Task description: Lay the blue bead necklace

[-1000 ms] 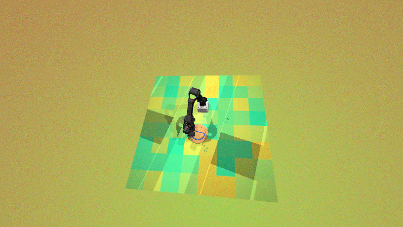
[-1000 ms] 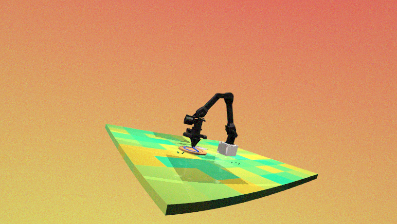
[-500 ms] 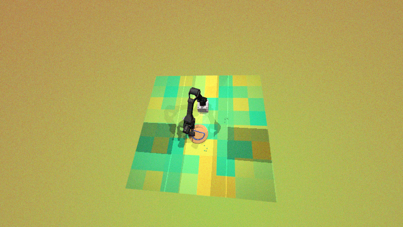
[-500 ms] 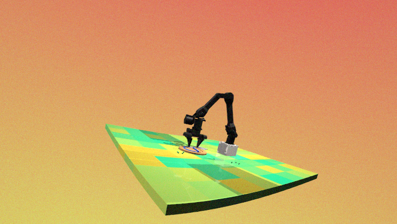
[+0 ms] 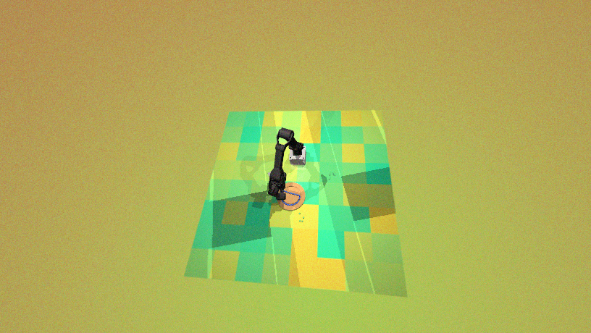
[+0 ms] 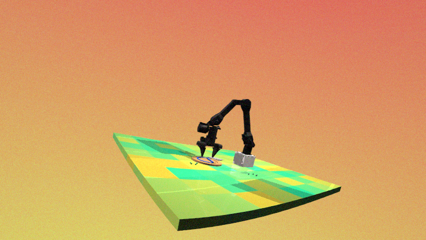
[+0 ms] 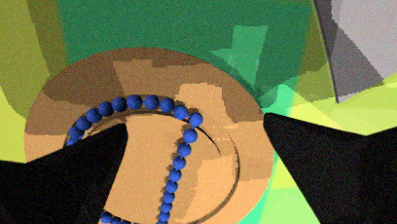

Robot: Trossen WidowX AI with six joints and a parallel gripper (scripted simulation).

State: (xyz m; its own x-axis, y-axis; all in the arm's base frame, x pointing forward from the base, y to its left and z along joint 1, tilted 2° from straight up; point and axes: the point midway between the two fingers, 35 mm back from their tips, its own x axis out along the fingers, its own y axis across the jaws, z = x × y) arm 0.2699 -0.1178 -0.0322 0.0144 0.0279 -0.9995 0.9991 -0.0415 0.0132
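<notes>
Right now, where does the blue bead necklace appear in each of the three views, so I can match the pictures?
Top: blue bead necklace is a small loop on the round bead board, just below centre, beside the open gripper.
Exterior: a thin blue curve on the board, under the gripper.
Wrist: beads arc along the groove, then cut straight across.
Shared landmark: the bead board.

No text, label, brand, number or sign can be read in any of the three views.
</notes>
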